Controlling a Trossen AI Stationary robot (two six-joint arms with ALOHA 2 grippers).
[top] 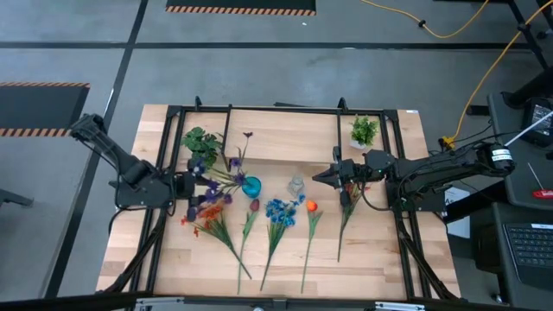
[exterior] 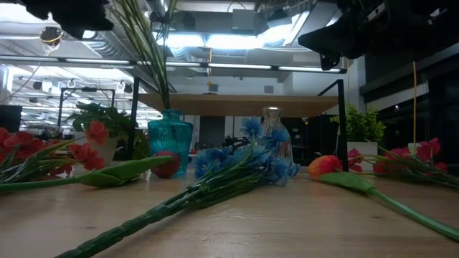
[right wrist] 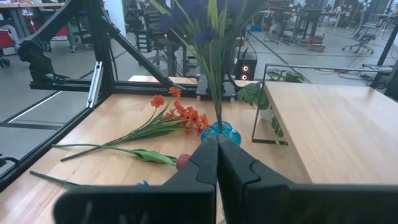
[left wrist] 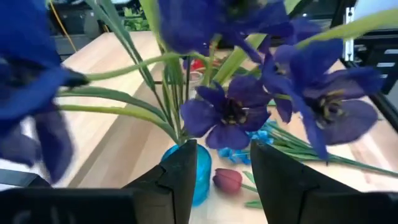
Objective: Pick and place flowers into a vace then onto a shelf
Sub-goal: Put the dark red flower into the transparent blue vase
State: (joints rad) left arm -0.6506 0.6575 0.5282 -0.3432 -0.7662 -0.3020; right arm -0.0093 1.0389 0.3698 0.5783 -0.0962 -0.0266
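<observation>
**Purple flowers standing in the blue vase**

The left tool [top: 192, 187] is among the purple flowers [left wrist: 236, 112], its fingers [left wrist: 180, 177] part open and empty, just beside the blue vase [top: 251, 185], which takes the stem ends. The right tool [top: 321, 176] hangs closed and empty on the vase's far side, past a clear glass vase [top: 296, 185]. Red [top: 204, 214], blue [top: 278, 212] and orange [top: 310, 207] flowers lie on the bench [top: 380, 250] near the blue vase. The shelf [exterior: 237, 104] stands behind it.
</observation>
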